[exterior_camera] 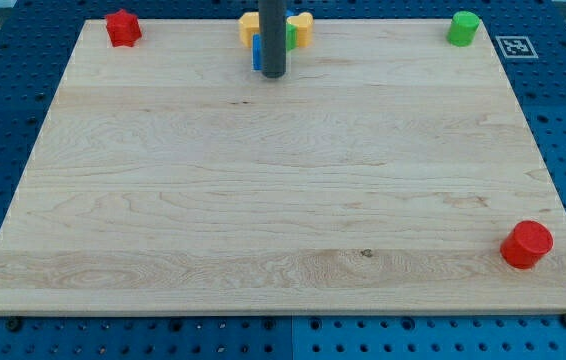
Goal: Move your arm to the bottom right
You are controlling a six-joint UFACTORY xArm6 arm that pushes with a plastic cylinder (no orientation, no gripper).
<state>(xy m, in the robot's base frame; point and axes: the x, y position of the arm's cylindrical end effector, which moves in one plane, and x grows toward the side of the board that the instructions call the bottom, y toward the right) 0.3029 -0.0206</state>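
My tip (273,74), a stiff bare rod with no claw to open or hold, stands beside the yellow block (301,27), so I judge it glides lightly across the counter (263,200) toward the red cylinder (527,244), well apart.

**Block count on board**

Red: 2, a star-like red block (122,27) and a red cylinder (527,244). Green: at least 2, a lone green cylinder (463,28) and a piece behind my tip. Behind my tip (273,74), a cluster (298,30) shows yellow, blue and green pieces; number unclear, rod hides part.
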